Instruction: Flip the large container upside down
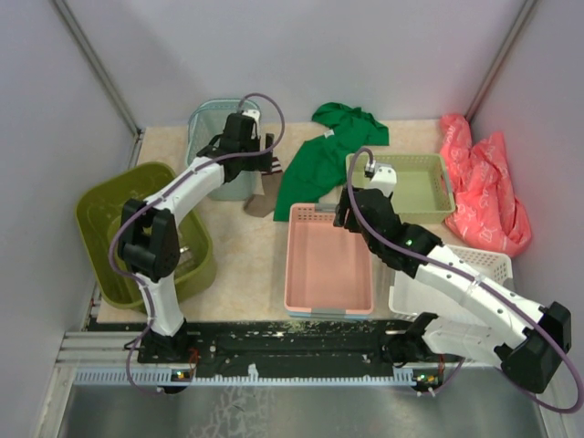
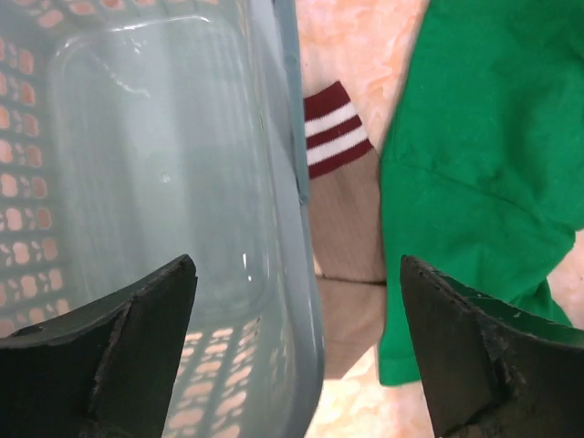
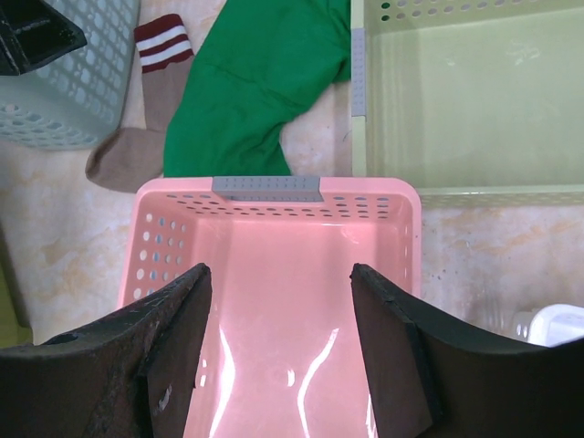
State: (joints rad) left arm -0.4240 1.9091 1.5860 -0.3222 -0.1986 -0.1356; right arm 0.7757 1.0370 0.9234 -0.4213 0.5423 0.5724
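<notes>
Our left fingers [image 1: 265, 161] and right fingers [image 1: 345, 217] are open and empty, and the left may grab the teal basket [image 1: 205, 119], not the green basket [image 1: 91, 205].

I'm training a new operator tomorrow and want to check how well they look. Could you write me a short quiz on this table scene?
1. True or false: the left gripper is shut.
2. What lies under the right gripper? A: pink tray. B: white basket. C: green shirt.
3. Fill in: the big olive basket stands with its open side ____.

Key: 1 false, its jaws stand wide apart; 2 A; 3 up.
</notes>
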